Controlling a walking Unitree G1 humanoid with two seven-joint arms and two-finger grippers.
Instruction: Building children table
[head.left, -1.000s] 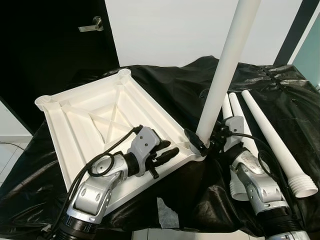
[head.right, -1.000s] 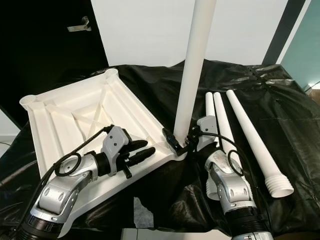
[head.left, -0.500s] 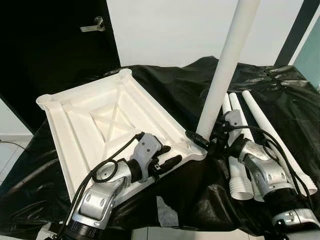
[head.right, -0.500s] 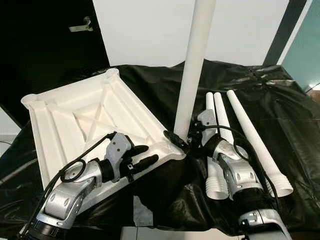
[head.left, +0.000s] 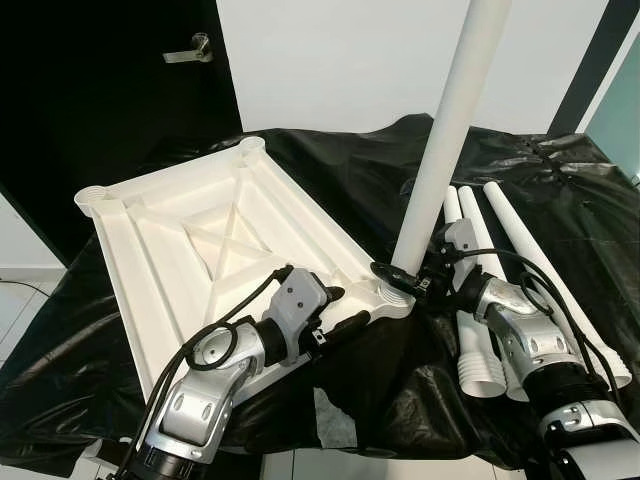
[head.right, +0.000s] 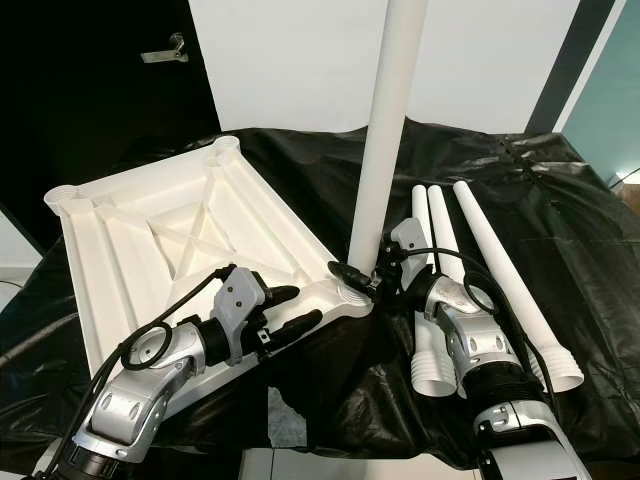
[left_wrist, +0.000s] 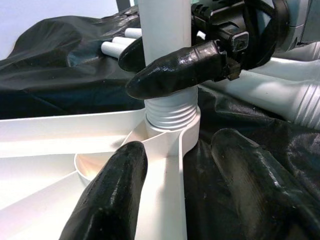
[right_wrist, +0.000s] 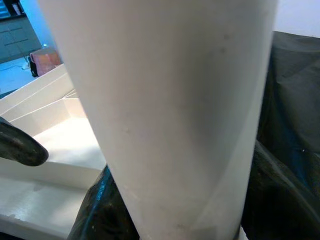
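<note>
The white table top (head.left: 180, 230) lies upside down on a black cloth. One white leg (head.left: 450, 130) stands upright in the socket (head.left: 392, 296) at its near right corner. My right gripper (head.left: 405, 283) is shut on the foot of this leg, just above the threaded end (left_wrist: 170, 112), with one finger (left_wrist: 175, 67) in front of it. My left gripper (head.left: 340, 308) is open and straddles the table top's near rim a little left of that socket. One of its fingers (left_wrist: 110, 195) is inside the rim, the other outside over the cloth.
Three spare white legs (head.left: 545, 270) lie side by side on the cloth right of the standing leg, under my right forearm. A black door with a handle (head.left: 190, 50) is at the back left. The cloth (head.left: 340, 170) drapes over the near edge.
My left gripper moved slightly outward across the near rim. My right forearm swung out to the right while its gripper stayed on the leg's foot.
</note>
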